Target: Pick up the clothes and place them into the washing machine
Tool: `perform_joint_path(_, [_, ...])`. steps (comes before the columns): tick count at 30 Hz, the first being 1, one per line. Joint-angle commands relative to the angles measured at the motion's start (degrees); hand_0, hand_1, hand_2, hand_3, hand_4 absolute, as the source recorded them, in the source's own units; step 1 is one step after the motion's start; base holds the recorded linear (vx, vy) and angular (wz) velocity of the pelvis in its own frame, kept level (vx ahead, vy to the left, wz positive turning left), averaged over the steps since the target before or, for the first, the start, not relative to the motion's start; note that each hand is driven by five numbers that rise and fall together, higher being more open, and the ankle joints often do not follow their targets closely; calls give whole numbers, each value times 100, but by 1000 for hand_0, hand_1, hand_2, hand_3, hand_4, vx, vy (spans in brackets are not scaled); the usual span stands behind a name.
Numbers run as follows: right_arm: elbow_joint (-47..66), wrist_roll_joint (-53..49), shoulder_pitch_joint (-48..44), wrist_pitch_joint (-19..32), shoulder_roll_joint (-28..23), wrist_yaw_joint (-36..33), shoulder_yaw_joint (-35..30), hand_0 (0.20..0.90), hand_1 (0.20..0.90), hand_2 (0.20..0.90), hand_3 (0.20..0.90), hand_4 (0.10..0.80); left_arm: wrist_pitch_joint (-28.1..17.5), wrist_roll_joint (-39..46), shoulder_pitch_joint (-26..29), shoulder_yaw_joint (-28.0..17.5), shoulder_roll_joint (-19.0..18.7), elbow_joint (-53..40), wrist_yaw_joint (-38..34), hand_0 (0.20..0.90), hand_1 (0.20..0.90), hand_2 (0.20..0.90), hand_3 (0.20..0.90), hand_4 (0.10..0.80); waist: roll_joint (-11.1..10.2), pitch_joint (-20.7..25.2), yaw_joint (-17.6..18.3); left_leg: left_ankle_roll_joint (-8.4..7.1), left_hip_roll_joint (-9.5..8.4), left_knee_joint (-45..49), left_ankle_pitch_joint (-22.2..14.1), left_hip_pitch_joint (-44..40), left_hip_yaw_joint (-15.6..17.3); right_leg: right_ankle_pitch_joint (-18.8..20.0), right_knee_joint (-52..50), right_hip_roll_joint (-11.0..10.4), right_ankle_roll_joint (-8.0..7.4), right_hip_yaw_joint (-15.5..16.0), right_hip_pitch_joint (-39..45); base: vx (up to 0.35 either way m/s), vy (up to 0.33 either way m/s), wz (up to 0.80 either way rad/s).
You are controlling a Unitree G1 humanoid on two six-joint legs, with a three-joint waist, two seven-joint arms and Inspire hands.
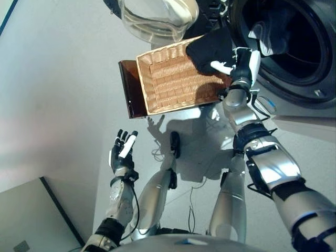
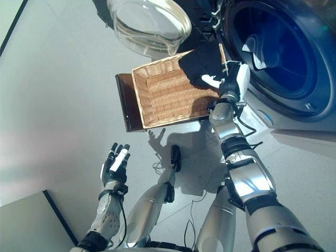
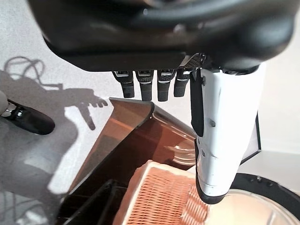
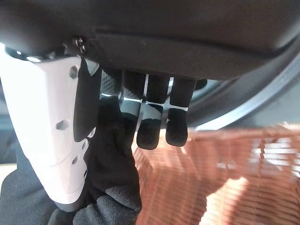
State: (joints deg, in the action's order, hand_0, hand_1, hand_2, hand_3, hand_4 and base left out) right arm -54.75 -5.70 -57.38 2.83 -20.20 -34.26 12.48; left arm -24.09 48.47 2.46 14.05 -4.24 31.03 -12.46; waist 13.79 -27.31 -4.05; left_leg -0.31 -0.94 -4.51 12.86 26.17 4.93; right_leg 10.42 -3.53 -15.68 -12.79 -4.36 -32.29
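Already some laundry lay inside the washing machine [image 1: 294, 47]: a dark garment with a pale patch [image 1: 268, 34] showed in the drum through the open port, and the glass door [image 1: 155, 18] stood swung out over the far edge of the wicker basket [image 1: 168, 84]. So part of the job looked done, as far as could be judged.

What remained was the black cloth [image 1: 210, 50], bunched above the basket's far corner nearest the machine and hanging partly over the rim. The rest of the basket's weave was bare, so this seemed to be the last piece. The basket sat on a brown tray or stand [image 1: 128, 89] on the grey floor [image 1: 58, 79].

The right hand [image 1: 236, 65] was at that corner, on the cloth. In its wrist view the white-covered thumb [image 4: 51, 140] pressed against the black fabric with the fingers [image 4: 150, 122] curled down beside it, which read as a pinch on the cloth. The cloth was already lifted clear of the basket.

The left hand [image 1: 122, 152] hung over bare floor, well apart from the basket, fingers straight and holding nothing.

Left to do, by my reading: carry the black cloth across the short gap to the port, and let go inside the drum.
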Motion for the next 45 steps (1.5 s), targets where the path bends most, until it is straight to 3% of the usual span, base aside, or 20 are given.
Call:
perform_joint_path(1, [777, -400, -572, 940, -206, -297, -153, 200, 200, 200, 200, 300, -282, 147, -96, 81, -78, -158, 22, 900, 900, 900, 900, 800, 564, 221, -48, -405, -205, -20, -448, -309, 140, -869, -534, 132, 340, 63, 206, 25, -14, -6])
perform_joint_path(6, [822, -1042, -598, 1184, -167, -305, -458, 200, 200, 200, 200, 300, -271, 192, -148, 169, -68, -218, 55, 900, 900, 900, 900, 800, 703, 284, -22, -392, -248, -40, -481, -364, 166, -915, -591, 114, 342, 12, 195, 20, -5, -7])
perform_joint_path(13, [470, -2710, -831, 1827, 7, -110, -1071, 200, 200, 200, 200, 300, -187, 315, -152, 370, -60, -88, 175, 900, 900, 900, 900, 800, 897, 388, -15, -383, -279, -49, -550, -451, 225, -965, -578, 118, 350, -57, 240, 27, -14, -4])
perform_joint_path(21, [95, -3757, -1200, 2200, -204, 50, -1412, 200, 200, 200, 200, 300, -132, 432, -144, 568, -73, -244, 294, 900, 900, 900, 900, 800, 1031, 471, -28, -395, -289, -49, -583, -485, 230, -1014, -591, 129, 363, -66, 248, 16, -11, -5])
perform_joint_path(35, [-926, -5358, -2272, 2401, -1278, 532, -1540, 200, 200, 200, 200, 300, -61, 592, -119, 755, -107, -307, 372, 900, 900, 900, 900, 800, 1136, 589, -164, -484, -276, -49, -526, -421, 100, -1148, -792, 153, 385, 24, 192, 0, -1, 0])
perform_joint_path(45, [-1428, -5881, -3203, 2283, -2187, 679, -1076, 200, 200, 200, 200, 300, -8, 638, -194, 801, -207, -293, 457, 900, 900, 900, 900, 800, 1188, 760, -296, -515, -297, -49, -499, -433, 27, -1231, -914, 128, 368, 103, 194, -5, 0, 7])
